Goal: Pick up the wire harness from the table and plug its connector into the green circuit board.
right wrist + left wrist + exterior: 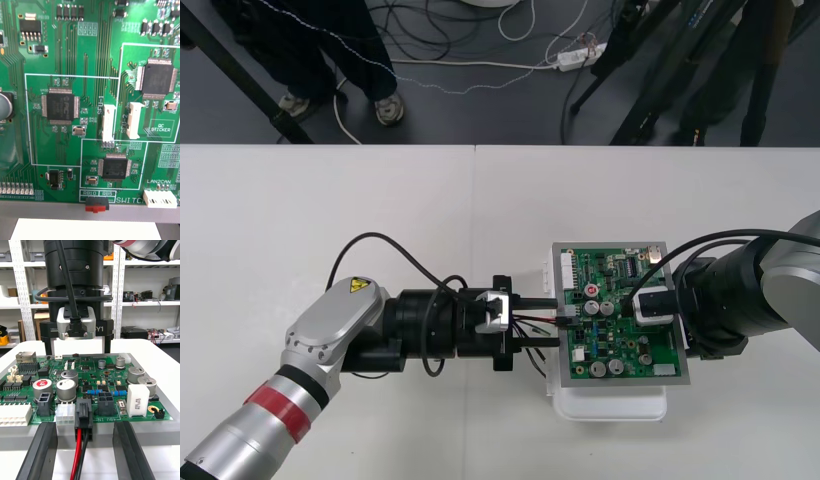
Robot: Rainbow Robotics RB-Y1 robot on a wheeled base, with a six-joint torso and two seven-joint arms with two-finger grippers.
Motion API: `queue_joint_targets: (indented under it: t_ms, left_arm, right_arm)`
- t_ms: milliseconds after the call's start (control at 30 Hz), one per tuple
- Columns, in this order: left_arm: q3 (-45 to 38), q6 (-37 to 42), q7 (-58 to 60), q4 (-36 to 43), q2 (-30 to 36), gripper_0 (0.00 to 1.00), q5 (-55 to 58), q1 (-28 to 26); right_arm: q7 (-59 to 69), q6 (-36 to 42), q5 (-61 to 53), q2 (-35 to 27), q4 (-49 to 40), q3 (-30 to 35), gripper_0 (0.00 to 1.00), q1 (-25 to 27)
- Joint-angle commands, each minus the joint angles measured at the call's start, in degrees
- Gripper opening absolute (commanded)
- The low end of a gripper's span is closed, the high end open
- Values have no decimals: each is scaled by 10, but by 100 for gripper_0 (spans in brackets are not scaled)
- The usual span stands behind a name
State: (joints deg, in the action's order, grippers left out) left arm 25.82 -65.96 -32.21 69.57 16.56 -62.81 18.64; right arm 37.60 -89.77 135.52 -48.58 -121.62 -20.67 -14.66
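The green circuit board (pixel 620 340) sits on its white base (pixel 610 405) at the table's right of centre. The harness's black plug (pixel 83 414) stands seated in a connector at the board's left edge, beside a white connector. Its red and black wires (pixel 78 453) run back between my left gripper's fingers (pixel 39 453). My left gripper (pixel 545 322) is open at the board's left edge, its fingers apart on either side of the wires and clear of them. My right gripper (pixel 648 303) is just off the board's right edge, its fingers (pixel 47 342) spread with nothing between them. Its wrist view looks closely down on the board (pixel 90 93).
The pale table (pixel 330 220) has open room to the left and towards its far edge. Tall capacitors (pixel 67 384) and a white block (pixel 137 399) stand on the board just behind the plug. Dark floor with cables lies beyond the far edge.
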Motion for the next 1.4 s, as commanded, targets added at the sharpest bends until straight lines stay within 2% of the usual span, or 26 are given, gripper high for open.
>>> queue_joint_targets:
  t_ms: [33, 567, 1067, 1400]
  left_arm:
    - [12, -4, -20, 43, 33, 44, 18, -20]
    - [-38, -5, 8, 111, 132, 44, 40, -42]
    - [-107, 8, 199, 284, 329, 44, 41, -40]
    - [-169, 31, 375, 432, 448, 43, 47, -37]
  right_arm:
    - [3, -2, -8, -3, -18, 3, 100, -12]
    - [2, -2, -5, -4, -18, 5, 100, -12]
    - [-11, -2, -17, -18, -18, 31, 100, -12]
    - [-35, -2, -109, -73, -18, 90, 100, -12]
